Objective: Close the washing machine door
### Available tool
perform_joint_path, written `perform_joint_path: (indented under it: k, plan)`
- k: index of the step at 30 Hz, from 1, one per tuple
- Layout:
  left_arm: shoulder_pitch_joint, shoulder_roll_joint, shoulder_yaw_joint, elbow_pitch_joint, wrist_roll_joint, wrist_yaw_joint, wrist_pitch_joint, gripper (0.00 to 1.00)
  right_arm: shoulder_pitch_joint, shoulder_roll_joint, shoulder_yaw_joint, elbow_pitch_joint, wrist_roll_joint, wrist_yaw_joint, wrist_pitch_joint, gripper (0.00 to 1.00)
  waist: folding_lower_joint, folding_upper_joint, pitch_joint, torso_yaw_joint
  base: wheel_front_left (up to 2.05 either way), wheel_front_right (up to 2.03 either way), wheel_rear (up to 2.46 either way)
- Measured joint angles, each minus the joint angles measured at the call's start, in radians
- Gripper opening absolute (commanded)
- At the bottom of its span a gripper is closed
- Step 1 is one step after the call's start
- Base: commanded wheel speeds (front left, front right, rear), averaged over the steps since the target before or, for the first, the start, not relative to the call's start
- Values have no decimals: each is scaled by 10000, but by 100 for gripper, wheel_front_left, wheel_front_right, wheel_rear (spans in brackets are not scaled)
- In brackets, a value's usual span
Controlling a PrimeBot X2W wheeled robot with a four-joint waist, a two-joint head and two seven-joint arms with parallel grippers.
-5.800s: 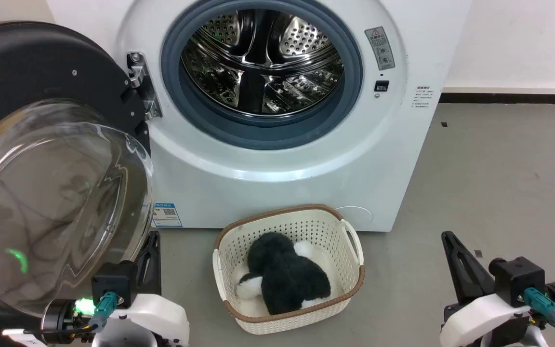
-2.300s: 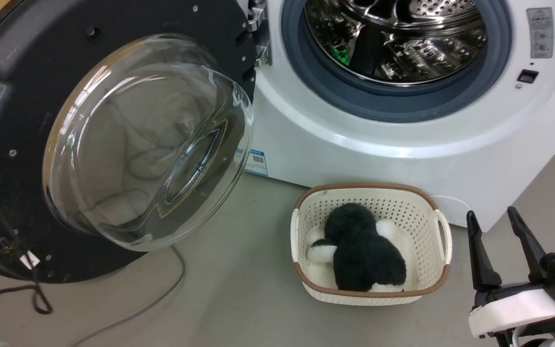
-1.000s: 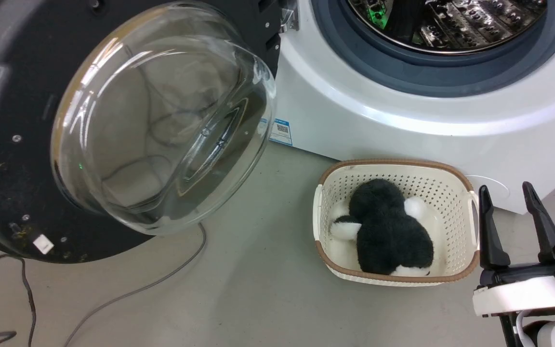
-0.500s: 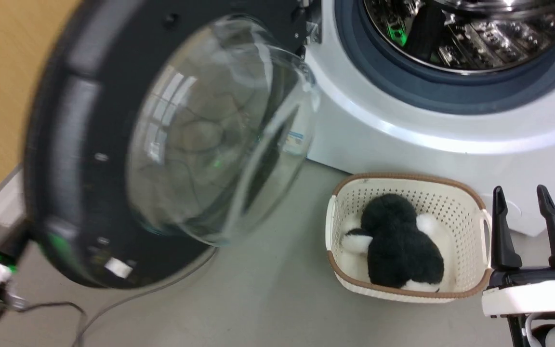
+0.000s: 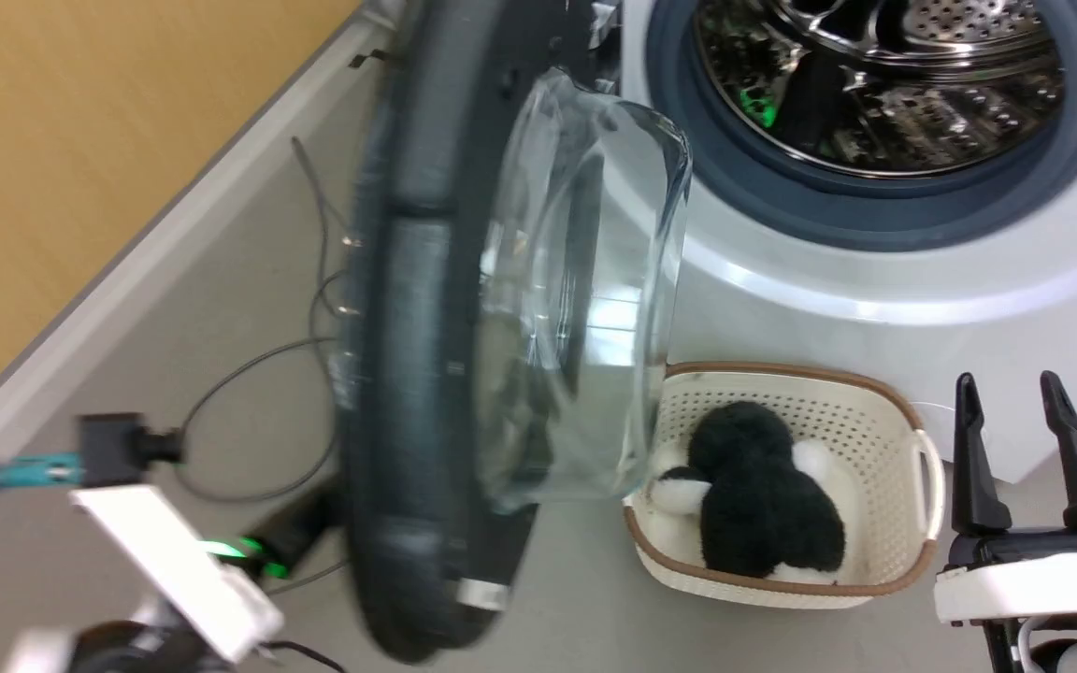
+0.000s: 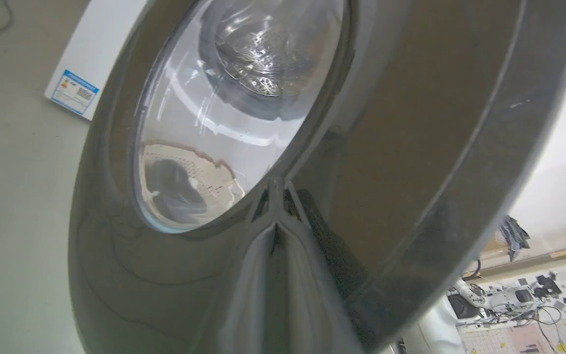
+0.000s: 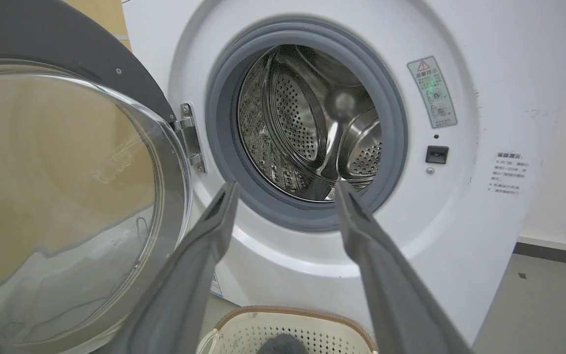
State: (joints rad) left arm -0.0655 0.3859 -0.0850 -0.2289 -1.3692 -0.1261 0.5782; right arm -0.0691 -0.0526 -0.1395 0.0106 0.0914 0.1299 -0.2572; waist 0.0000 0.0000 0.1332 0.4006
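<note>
Fingers of the left gripper [image 6: 274,216] lie pressed together with nothing between them. Their tips rest against the glossy dark outer face of the washing machine door [image 6: 410,147], just below its round window, where they meet their own reflection. Through that window the left wrist view shows the steel drum [image 6: 251,59] and the basket [image 6: 204,172]. The right gripper [image 7: 287,191] hangs well apart from the door, jaws spread wide and empty, pointing at the open mouth of the washing machine [image 7: 460,236].

From the head view the door stands about half open and nearly edge-on to the camera, blurred. Its hinge [image 7: 190,137] is at the left of the opening, and its glass bowl [image 5: 585,308] bulges toward the machine. The bowl's lower part overlaps the far left corner of the cream basket, which sits on the grey floor [image 5: 548,617] just in front of the machine and holds a black-and-white plush toy [image 5: 763,509]. A grey rubber ring [image 5: 875,210] frames the drum. A blue-and-white sticker [image 6: 74,92] marks the machine's lower left corner. Cables [image 5: 314,280] trail across the floor to the left of the door, beside a wood panel [image 5: 80,140].
</note>
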Motion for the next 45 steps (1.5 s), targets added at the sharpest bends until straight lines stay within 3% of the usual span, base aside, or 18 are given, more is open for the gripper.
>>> perform_joint_path:
  k: [9,22,33,39,45]
  plan:
    - [-612,-4,-2510,-224,466,0,-1051,0,0,4,115,38,59,0,0,100,0,0,-122,-832,0,0,0]
    - [-2043,-291,-5281,1264,295,0,-3041,0,-9,8,148,107,157,0,0,100,0,0,-90,-2619,0,0,0]
    - [-2728,-291,-6606,2301,-247,-2,-4477,0,-11,8,245,184,249,0,0,100,0,0,-106,-3640,0,0,0]
    - [-2789,255,-6799,2169,-157,-2,-5837,0,46,12,575,-27,759,0,0,100,0,0,-436,-3836,0,0,0]
    - [-3282,1338,-6732,2957,2109,-2,-7892,0,259,12,458,-387,1055,0,0,100,0,0,-739,-3721,0,0,0]
